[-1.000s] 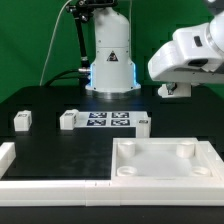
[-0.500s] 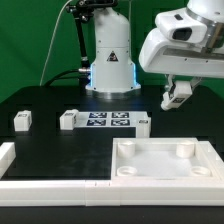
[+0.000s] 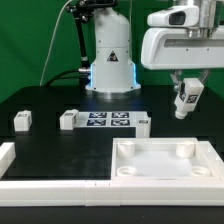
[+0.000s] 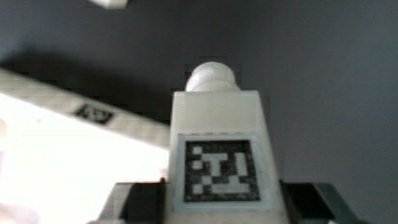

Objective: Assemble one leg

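My gripper (image 3: 187, 94) hangs above the table at the exterior view's right, shut on a leg (image 3: 187, 101), a small white block with a tag. In the wrist view the held leg (image 4: 217, 125) fills the middle, tag facing the camera and a rounded peg on its far end, with the dark fingers (image 4: 135, 202) on both sides of it. The gripper (image 4: 217, 206) is well above the large white tray-like part (image 3: 165, 160). Other small white legs stand on the table at the left (image 3: 22, 120), beside the marker board (image 3: 68, 119) and at its right end (image 3: 142, 121).
The marker board (image 3: 106, 120) lies in the middle of the black table. The robot base (image 3: 110, 60) stands behind it. A white raised border (image 3: 8, 158) runs along the front left edge. A white strip with a tag (image 4: 89, 112) shows in the wrist view.
The arm has swung to the exterior view's right and turned upright. The held leg has moved right and a little lower with it.
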### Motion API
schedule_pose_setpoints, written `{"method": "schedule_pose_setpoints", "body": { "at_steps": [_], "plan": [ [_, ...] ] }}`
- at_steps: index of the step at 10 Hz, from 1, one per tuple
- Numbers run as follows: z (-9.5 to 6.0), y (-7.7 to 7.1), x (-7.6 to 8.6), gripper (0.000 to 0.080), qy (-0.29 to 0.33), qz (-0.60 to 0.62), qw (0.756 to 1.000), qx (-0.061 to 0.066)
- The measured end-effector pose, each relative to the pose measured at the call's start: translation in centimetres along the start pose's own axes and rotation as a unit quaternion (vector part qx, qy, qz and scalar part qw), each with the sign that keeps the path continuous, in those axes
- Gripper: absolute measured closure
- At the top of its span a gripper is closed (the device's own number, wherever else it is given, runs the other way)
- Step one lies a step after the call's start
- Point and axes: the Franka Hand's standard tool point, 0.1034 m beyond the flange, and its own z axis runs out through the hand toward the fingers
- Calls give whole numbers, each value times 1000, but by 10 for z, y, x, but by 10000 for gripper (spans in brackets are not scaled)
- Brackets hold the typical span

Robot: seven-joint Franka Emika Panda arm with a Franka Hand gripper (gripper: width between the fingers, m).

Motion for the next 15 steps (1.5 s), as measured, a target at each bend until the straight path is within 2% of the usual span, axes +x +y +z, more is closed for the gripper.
{"method": "schedule_pose_setpoints", "body": {
  "at_steps": [1,3,4,8,9,10,13,15],
  "plan": [
    [0,6,13,508,7,6,1000,5],
    [-4,18,39,508,40,-13,999,5],
    [-4,21,44,508,54,-20,998,4],
    [-3,20,42,508,51,-26,998,5],
    [-2,30,42,508,51,-30,998,3],
    [-3,39,49,508,53,-27,998,2],
    [4,54,79,508,51,19,998,18],
    [5,59,107,508,62,50,996,31]
  ]
}}
